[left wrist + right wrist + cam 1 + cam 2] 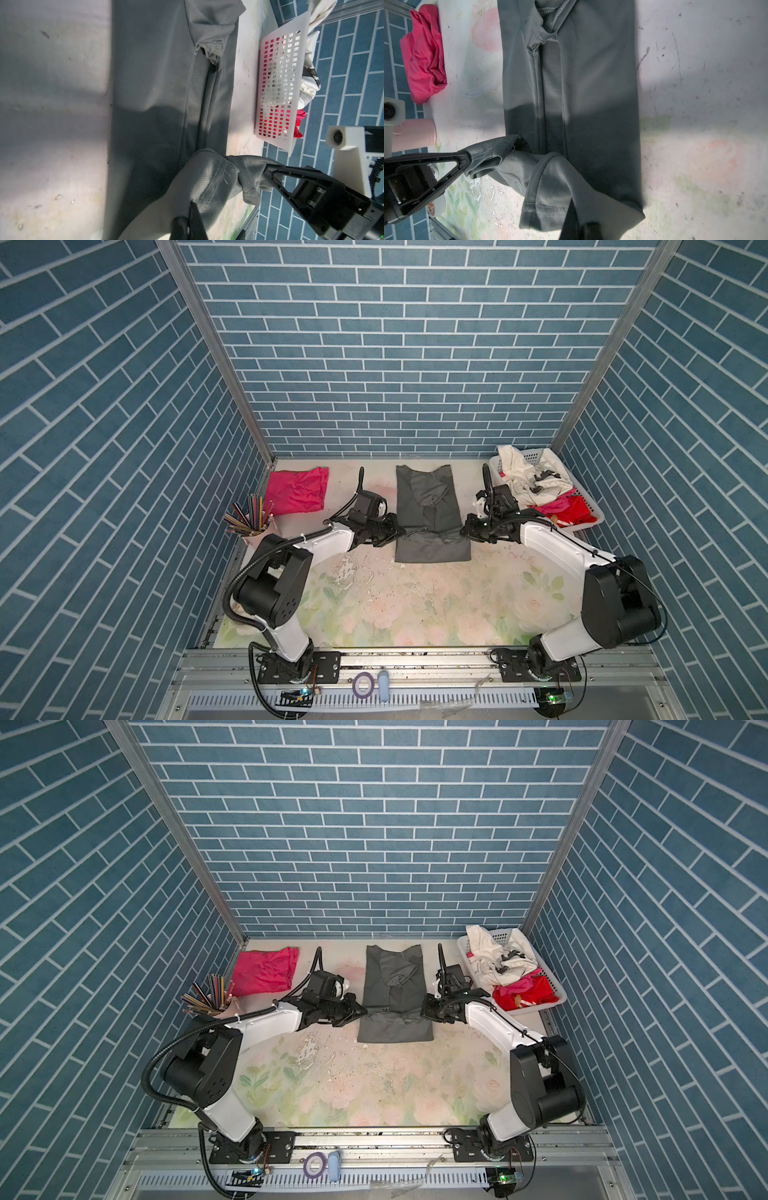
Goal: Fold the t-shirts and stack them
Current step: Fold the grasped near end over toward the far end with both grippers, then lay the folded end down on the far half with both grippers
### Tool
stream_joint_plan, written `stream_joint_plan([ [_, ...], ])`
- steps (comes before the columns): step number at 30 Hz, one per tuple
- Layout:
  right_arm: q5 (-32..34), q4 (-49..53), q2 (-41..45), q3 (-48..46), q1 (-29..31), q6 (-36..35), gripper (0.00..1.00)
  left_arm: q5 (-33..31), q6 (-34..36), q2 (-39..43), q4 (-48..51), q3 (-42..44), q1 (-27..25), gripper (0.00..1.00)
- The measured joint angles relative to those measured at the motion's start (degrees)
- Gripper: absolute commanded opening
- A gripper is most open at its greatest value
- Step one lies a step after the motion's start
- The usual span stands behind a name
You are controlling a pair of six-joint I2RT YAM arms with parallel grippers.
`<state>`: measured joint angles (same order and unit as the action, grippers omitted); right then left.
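Top views, both: your dark grey t-shirt (428, 506) lies as a long narrow strip at the middle of the counter (395, 601), with a sleeve folded in across its upper half.

Left tool (400, 529) is clenched on the strip's left edge. Right tool (464, 531) is clenched on its right edge. Each pinches a bunched corner of hem raised off the cloth beneath. Between them a wrinkled ridge of fabric crosses the strip, in its lower third.

Left wrist view: the stitched hem is gathered against your black fingers (197, 224) at the bottom edge of the frame. The right tool grips the other corner at lower right.

Hot pink t-shirt (297, 490) lies rumpled at the counter's upper left, well apart from the grey one.

White basket (596, 512), upper right, holds white and red cloth.

Pencil cup (253, 536) stands near the pink shirt, below and left of it.
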<state>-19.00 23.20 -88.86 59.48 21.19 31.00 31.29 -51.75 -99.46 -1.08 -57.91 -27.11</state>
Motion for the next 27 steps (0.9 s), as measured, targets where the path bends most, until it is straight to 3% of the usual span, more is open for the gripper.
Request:
stream_joint_plan([
  [9,-2.9,-0.7,-8.8,8.8,-2.1,-2.2,0.0,0.7,1.3,-6.0,0.3,-8.7,2.3,0.0],
  [27,-6.9,-1.4,-21.5,18.3,-5.0,-4.5,0.0,1.9,1.7,-15.3,0.8,-16.8,4.8,0.0],
])
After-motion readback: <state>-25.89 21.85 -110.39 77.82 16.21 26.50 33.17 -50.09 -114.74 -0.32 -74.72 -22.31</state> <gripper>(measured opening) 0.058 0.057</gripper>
